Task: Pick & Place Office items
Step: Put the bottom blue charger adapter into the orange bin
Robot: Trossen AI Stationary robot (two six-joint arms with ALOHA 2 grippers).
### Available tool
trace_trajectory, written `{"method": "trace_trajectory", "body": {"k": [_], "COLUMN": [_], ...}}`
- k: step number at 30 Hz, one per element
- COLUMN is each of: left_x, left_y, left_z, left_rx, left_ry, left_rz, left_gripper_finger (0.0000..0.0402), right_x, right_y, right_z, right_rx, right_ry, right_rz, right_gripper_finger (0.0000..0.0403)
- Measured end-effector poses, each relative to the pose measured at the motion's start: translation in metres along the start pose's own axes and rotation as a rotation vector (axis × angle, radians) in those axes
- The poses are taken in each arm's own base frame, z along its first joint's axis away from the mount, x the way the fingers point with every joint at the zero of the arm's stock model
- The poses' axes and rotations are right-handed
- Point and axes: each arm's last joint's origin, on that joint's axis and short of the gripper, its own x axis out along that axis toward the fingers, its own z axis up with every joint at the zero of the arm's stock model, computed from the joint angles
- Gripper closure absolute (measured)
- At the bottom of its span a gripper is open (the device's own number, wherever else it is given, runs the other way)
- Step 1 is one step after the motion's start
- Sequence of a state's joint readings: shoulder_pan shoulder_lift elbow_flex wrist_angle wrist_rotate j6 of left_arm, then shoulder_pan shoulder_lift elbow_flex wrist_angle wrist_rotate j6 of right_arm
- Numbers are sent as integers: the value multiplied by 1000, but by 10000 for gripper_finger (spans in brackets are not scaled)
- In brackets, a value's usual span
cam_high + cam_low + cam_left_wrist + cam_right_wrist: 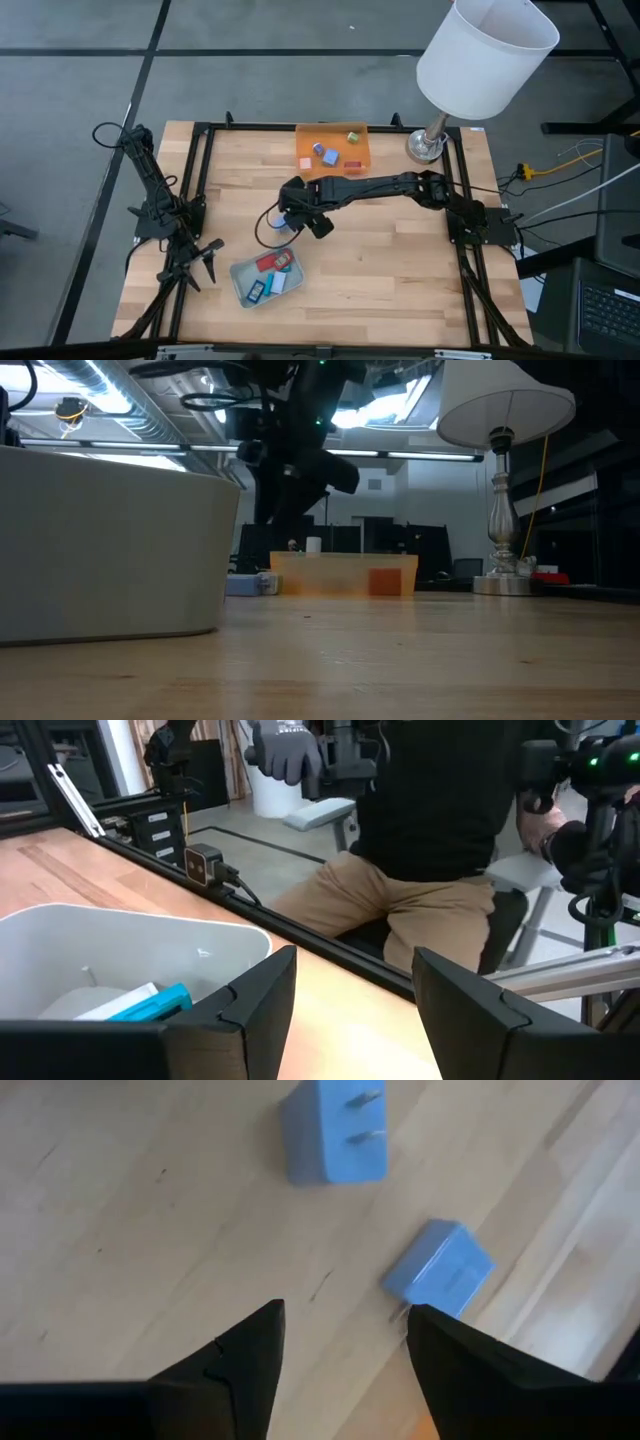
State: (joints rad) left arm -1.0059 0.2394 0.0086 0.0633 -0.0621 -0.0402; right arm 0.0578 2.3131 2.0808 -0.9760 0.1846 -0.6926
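Note:
My right gripper (345, 1348) is open and points down above the bare wood in mid-table (292, 222). Two small blue blocks with metal prongs lie on the table just beyond its fingertips, one (438, 1268) close to a finger and the other (333, 1130) farther off; neither is touched. The pale grey rounded tray (240, 275) holds red and blue pieces (272, 264). The orange tray (305, 132) at the far edge holds pink, blue, green and red pieces. My left gripper (205, 262) waits open beside the grey tray (100, 945).
A lamp with a white shade (485, 50) stands on its metal base (425, 145) at the far right corner. A black frame rail (205, 170) runs around the table. A seated person (430, 810) is beyond the table's near edge. Bare wood lies right of the grey tray.

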Motion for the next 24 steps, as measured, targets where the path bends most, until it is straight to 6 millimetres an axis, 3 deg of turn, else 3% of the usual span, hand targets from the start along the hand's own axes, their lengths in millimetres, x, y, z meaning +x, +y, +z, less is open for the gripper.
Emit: {"method": "trace_trajectory", "body": {"k": [18, 24], "left_x": [0, 0], "left_y": [0, 0], "left_z": [2, 2], "left_rx": [76, 41], "left_ry": [-17, -16], "left_rz": [5, 5], "left_gripper_finger": [210, 206], "right_x": [9, -16], "right_y": [10, -10], "right_z": [30, 36], "right_rx": [-89, -35], "right_ry": [-132, -181], "right_rz": [-110, -196], "right_gripper_finger": [206, 206]}}
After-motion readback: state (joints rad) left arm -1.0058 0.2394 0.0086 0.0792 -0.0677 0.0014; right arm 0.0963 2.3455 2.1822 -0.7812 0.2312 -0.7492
